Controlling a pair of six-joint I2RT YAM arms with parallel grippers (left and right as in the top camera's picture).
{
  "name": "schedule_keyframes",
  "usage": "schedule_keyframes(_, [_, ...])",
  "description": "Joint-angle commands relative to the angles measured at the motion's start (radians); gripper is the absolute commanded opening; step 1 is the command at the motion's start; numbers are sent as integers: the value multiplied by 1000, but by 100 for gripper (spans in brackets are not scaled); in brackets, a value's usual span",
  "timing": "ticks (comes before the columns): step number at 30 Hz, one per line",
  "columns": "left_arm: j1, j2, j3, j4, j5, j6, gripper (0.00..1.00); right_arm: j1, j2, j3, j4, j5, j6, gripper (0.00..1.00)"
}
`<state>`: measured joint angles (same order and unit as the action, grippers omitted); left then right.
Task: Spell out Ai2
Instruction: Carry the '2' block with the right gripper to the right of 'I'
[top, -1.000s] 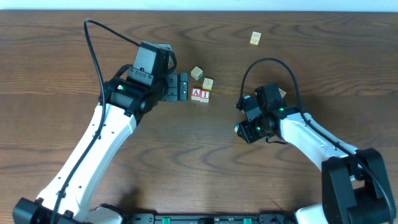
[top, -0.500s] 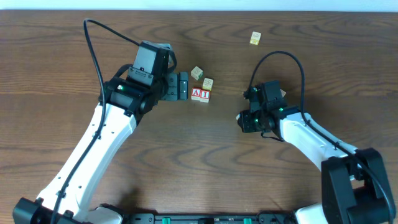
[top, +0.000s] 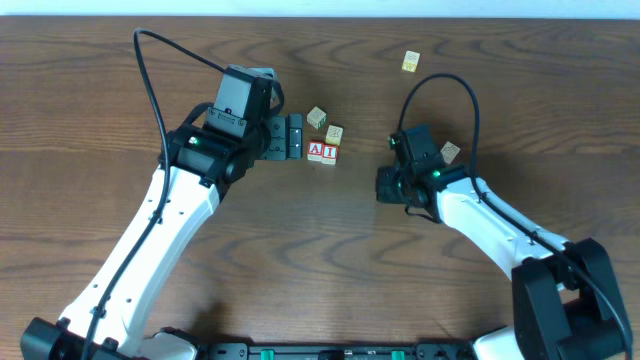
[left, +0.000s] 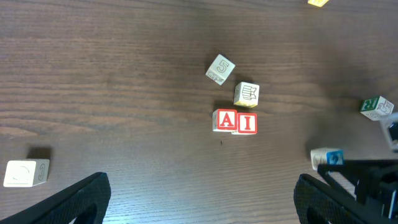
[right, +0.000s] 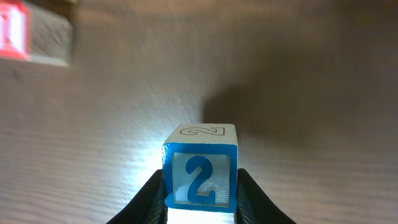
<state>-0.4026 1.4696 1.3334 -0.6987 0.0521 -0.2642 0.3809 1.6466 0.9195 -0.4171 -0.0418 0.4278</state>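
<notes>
Our right pincer (right: 200, 198) grips the blue 2 block (right: 200, 171), well right of the A block (left: 225, 121) and I block (left: 247, 123), which touch on the desk (top: 300, 250); our left pincer (top: 295, 139) hangs released beside them.

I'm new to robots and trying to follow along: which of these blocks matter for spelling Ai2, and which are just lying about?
For the job:
red A block
red I block
blue 2 block, held in the right gripper

Lying about:
5 block
green R block
yellow-edged block
pale block
far tan block
</notes>
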Motion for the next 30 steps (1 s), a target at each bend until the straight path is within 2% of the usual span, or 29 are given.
schedule_keyframes(1, [3,-12,6,3,-11,11,95,16,29,68,-3,38,29,20])
schedule_keyframes(15, [3,-12,6,5,-38,11,95,55,249,288,-47,19,55,19])
schedule_keyframes(22, [3,-12,6,17,-41,11,95,57,258,310,-48,-49,154,20])
schedule_keyframes(30, [3,-12,6,37,-41,11,95,61,265,310,-43,-37,163,21])
